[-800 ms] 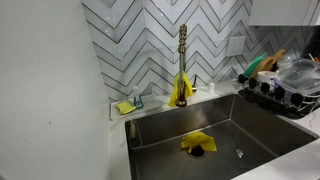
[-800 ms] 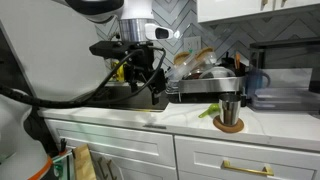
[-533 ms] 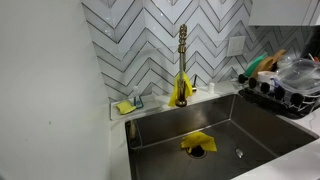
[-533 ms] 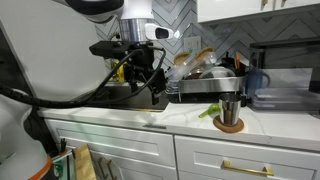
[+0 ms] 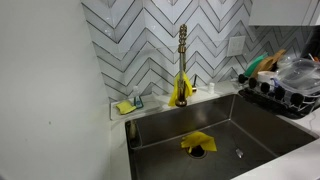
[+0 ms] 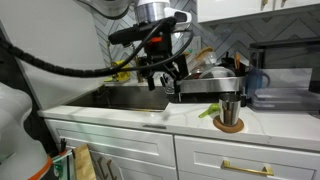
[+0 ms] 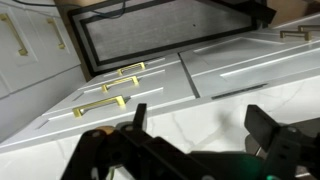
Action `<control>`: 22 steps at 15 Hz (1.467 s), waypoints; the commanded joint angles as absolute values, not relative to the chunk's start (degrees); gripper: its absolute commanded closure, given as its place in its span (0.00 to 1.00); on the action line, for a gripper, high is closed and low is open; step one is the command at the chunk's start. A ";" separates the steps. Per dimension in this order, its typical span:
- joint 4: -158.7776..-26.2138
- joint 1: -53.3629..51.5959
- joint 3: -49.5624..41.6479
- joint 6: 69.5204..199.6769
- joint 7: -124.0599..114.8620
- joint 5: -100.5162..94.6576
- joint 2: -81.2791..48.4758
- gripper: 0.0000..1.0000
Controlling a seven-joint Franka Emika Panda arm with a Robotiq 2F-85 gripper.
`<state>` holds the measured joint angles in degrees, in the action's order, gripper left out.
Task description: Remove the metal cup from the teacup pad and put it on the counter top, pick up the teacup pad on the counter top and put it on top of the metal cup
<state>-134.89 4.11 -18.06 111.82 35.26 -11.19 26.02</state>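
Two hazards ahead: may clip the dish rack (image 6: 205, 85) beside the metal cup (image 6: 230, 108), or drag the teacup pad (image 6: 230, 126) beneath it across the counter top (image 6: 190, 122). Hangs over the counter with gripper (image 6: 163, 85) spread wide, empty.

Enters an exterior view from eleven o'clock as a Panda arm (image 6: 108, 6), pale link up top, with black cables (image 6: 60, 68) looping away toward nine o'clock. Ends at twelve o'clock in a silver wrist (image 6: 152, 12), with the black gripper (image 6: 162, 85) slung beneath it and aimed down toward six o'clock. Shows the fingers (image 6: 148, 80) parted there, with nothing gripped between them. Fills the lower edge of the wrist view with the dark gripper (image 7: 200, 125) body, from seven round to five o'clock. Sets one of the fingers (image 7: 138, 118) near seven o'clock and its mate near four o'clock, well apart, with nothing held in the gap.
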 commanded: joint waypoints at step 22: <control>-116.37 10.22 -13.03 130.83 50.64 2.87 -3.65 0.05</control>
<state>-116.63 8.54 -14.28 129.13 47.44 -1.69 -2.08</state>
